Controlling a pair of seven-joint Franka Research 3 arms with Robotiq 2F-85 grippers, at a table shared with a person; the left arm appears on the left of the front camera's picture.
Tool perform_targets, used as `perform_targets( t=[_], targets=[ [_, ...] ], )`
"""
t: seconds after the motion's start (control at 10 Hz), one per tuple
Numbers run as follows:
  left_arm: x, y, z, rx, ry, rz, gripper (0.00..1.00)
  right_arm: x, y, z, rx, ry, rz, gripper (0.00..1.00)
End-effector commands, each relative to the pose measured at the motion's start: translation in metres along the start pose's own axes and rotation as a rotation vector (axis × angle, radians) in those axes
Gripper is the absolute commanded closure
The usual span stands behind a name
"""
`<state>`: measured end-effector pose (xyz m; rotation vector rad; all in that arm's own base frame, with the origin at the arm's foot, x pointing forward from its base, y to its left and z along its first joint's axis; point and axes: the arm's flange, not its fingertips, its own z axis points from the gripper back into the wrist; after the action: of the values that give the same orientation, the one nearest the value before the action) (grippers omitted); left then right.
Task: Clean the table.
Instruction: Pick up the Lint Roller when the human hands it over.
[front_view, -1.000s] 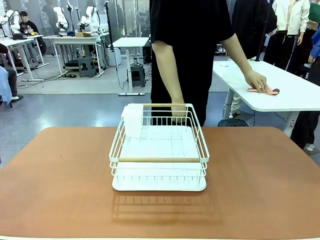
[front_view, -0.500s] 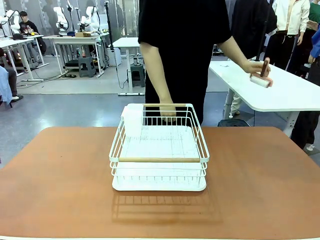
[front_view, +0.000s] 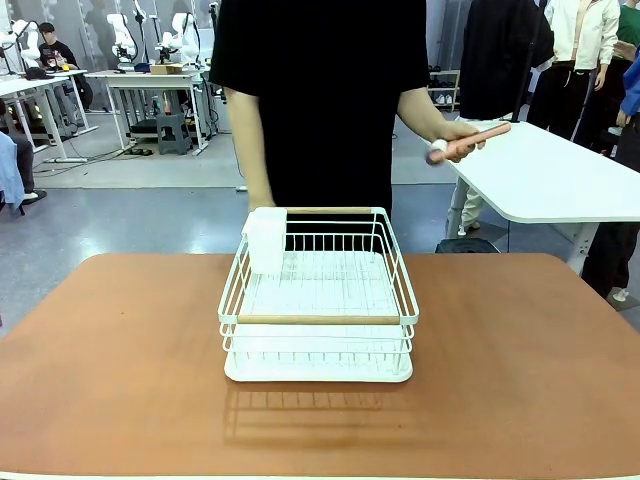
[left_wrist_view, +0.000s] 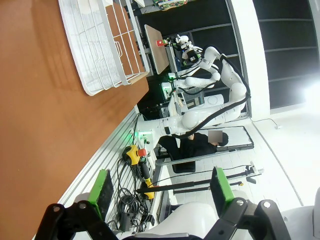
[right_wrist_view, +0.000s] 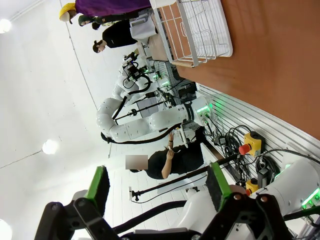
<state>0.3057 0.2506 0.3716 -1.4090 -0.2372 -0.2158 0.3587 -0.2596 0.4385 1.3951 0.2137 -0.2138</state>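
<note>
Terracotta on top, the table (front_view: 520, 380) spreads across the front view. A white wire rack (front_view: 318, 320) stands at its middle, nearer the far edge, with a white utensil holder hung at the rack's far left corner. Behind that far edge stands a person, one hand (front_view: 452, 133) raised off to the side. It holds a pink-handled tool (front_view: 487, 131), seemingly a roller, above the corner of a white side table (front_view: 560, 180). The left gripper (left_wrist_view: 161, 192) hangs back beyond the table's near edge, fingers spread wide and holding nothing. The right gripper (right_wrist_view: 156, 192) is likewise wide apart and empty. The rack is the main obstacle: it covers the centre, so any cleaning pass would likely knock it or miss the surface beneath. An arm reaching in while the person leans over the table could collide with them.
</note>
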Motion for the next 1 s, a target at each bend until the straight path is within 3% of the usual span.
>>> perform_targets(
  t=[0.0,0.5,0.9],
  targets=[
    [-0.002,0.000,0.003,0.007,-0.008,0.000,0.00,-0.001,0.004,0.000,0.010,-0.007,-0.009,0.00],
    [-0.002,0.000,0.003,0.007,-0.008,0.000,0.00,0.000,0.000,0.000,0.000,0.000,0.000,0.00],
    [-0.002,0.000,0.003,0.007,-0.008,0.000,0.00,-0.027,0.040,-0.053,-0.018,-0.028,-0.056,0.00]
  ],
)
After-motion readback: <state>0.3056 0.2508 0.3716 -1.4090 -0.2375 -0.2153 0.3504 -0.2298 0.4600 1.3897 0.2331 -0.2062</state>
